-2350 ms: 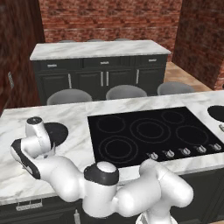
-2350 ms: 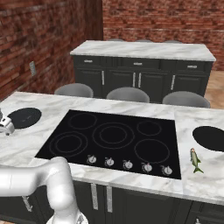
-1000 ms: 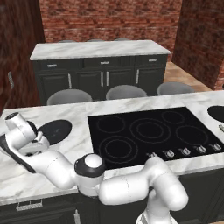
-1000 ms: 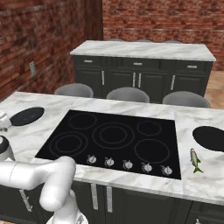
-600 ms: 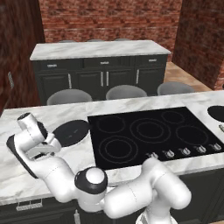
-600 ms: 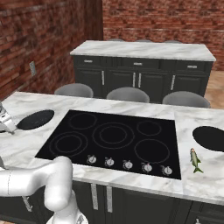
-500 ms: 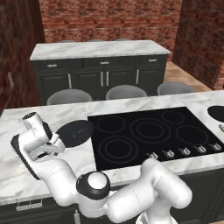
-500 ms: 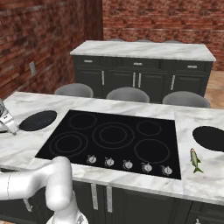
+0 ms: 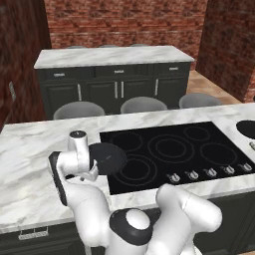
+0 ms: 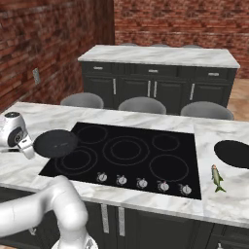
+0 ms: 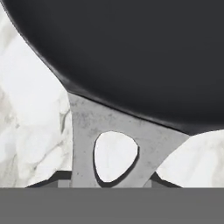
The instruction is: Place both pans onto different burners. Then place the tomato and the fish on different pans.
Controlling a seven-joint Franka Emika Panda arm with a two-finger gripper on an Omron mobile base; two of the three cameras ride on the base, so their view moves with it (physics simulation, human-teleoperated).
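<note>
my claw (image 9: 92, 167) is clamped on the handle of one pan (image 9: 106, 158), seen up close just ahead of my fingertips in the hand view (image 11: 131, 57), with marble surface (image 9: 30, 169) under it. that pan sits at the cooktop's (image 10: 131, 151) left edge, overlapping the glass beside the near left burner (image 10: 77, 161). i count two pans: the second pan (image 10: 234, 153) lies far off to my right on the surface past the cooktop, with one fish (image 10: 216, 177) just in front of it. i count five burner rings and five knobs (image 10: 142, 183) along the cooktop's front, to my right.
</note>
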